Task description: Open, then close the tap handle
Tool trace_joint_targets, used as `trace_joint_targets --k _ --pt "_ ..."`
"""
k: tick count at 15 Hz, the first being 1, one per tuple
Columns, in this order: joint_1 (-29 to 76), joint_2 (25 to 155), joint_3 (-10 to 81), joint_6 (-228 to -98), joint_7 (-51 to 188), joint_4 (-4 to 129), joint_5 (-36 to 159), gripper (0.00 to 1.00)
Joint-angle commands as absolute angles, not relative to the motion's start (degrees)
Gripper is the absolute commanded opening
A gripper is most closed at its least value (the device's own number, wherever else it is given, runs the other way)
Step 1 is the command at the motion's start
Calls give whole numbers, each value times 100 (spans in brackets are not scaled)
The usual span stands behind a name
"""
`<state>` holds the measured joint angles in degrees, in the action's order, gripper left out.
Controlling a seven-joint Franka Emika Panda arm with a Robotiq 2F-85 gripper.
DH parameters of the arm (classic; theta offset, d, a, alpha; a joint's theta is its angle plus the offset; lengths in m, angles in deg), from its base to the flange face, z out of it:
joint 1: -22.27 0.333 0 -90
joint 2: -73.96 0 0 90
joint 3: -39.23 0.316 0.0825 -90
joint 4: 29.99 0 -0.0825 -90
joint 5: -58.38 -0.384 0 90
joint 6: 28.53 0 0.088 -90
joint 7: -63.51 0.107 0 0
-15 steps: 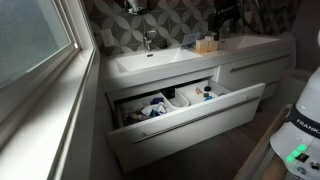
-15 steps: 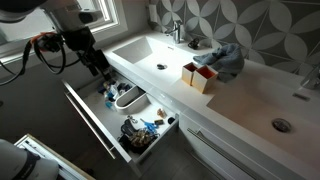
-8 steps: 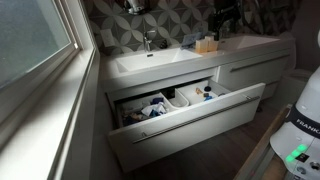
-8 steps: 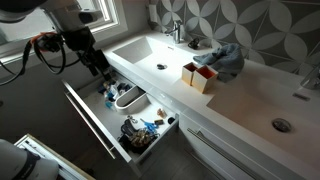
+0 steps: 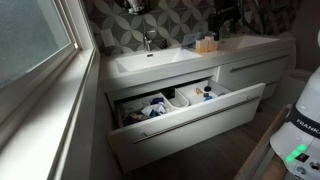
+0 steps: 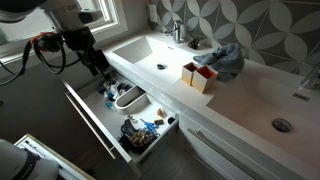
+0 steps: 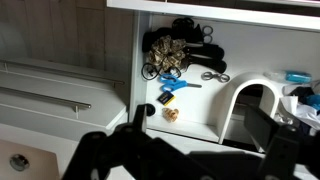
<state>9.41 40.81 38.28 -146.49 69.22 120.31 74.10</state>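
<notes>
An exterior view sits low beside the window sill (image 5: 50, 110), well back, and looks along the wall at the sink (image 5: 150, 62) and the front of the open drawer (image 5: 190, 112). An exterior view set high over the counter (image 6: 250, 105) looks down along it, nearer, at the same sink and drawer, with the arm (image 6: 70, 38) at left. The wrist view looks straight down, close, into that drawer past the blurred claw (image 7: 198, 145) at its lower edge.
</notes>
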Motion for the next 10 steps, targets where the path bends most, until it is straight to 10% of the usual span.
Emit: trace_joint_targets --k 1,10 --pt "958 4130 3718 -14664 6992 11985 7532 100" --pt "1295 6033 2710 -15947 5359 10013 6771 100"
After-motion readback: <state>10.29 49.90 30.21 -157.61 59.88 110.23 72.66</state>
